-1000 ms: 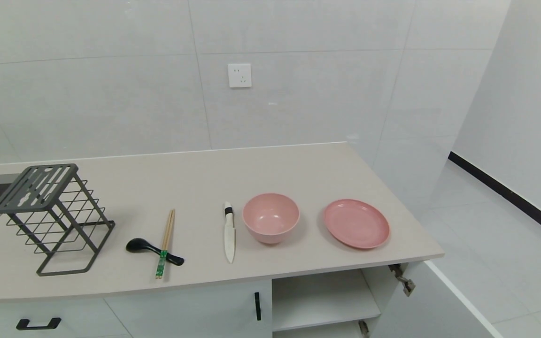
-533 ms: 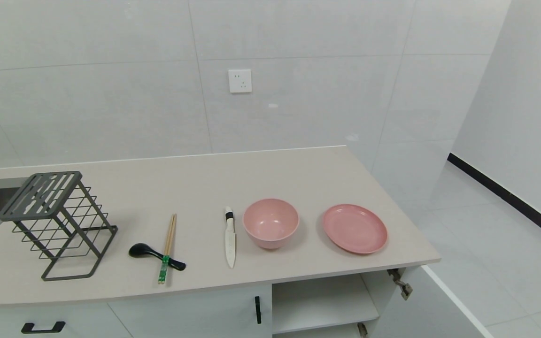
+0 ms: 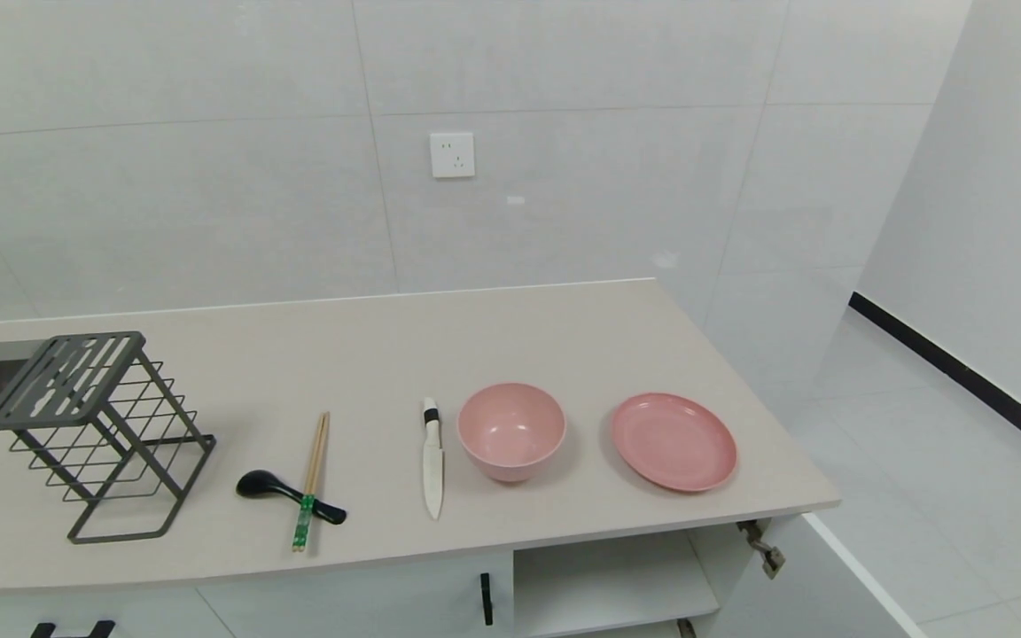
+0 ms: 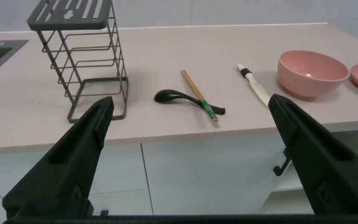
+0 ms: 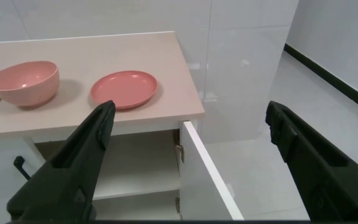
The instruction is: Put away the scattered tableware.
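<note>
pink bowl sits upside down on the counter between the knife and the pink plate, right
Not upside down: the head view shows the pink bowl upright, opening up, on the counter between the knife and the pink plate.

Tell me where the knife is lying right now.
In the head view the knife lies flat on the counter near its front edge, just left of the pink bowl and right of the chopsticks.

One rack point(image 3: 63, 377), one spoon point(image 3: 262, 485), two chopsticks point(image 3: 314, 465), one knife point(image 3: 432, 461), one bowl point(image 3: 510, 430), one plate point(image 3: 673, 440).
</note>
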{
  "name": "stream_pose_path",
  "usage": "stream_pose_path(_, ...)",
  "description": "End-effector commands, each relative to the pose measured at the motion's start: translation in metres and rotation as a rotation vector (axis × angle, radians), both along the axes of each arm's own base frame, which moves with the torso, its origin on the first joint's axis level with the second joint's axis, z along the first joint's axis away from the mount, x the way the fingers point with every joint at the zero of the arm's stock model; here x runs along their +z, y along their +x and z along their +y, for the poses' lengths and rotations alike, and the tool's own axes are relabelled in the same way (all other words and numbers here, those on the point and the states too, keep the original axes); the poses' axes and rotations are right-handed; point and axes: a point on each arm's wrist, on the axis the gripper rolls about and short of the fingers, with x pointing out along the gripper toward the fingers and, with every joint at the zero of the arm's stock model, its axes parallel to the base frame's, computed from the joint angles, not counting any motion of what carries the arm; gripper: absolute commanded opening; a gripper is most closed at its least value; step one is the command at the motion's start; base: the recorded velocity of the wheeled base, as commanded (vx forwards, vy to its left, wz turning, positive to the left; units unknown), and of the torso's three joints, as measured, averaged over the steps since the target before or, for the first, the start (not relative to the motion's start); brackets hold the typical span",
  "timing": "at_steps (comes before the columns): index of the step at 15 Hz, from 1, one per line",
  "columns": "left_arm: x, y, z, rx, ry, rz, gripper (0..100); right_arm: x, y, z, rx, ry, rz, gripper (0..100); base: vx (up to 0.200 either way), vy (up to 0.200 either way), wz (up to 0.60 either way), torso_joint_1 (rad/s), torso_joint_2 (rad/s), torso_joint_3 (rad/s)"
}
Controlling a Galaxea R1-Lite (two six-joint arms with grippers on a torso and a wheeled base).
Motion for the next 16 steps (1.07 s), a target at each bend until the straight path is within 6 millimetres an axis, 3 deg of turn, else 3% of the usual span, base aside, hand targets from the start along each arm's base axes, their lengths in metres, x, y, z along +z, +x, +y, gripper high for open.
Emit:
stream_pose_path(1, 0.0000, 0.0001, 0.0000, 0.000, 0.000, 0.001, 100, 0.0000, 0.0001, 0.0000, 0.000, 0.000, 0.002, 100, 0.000, 0.000, 0.00, 0.266, -0.01, 0.242)
stream_pose_path(9, 0.0000, 0.0001, 0.0000, 0.001, -0.003, 0.001, 100, 0.0000, 0.0001, 0.0000, 0.000, 0.000, 0.002, 100, 0.000, 0.000, 0.00, 0.281, -0.06, 0.214)
stream_pose_path(16, 0.0000, 0.0001, 0.0000, 0.000, -0.002, 0.001, 100, 0.0000, 0.0001, 0.0000, 0.000, 0.000, 0.002, 100, 0.000, 0.000, 0.00, -0.001, 0.03, 0.029)
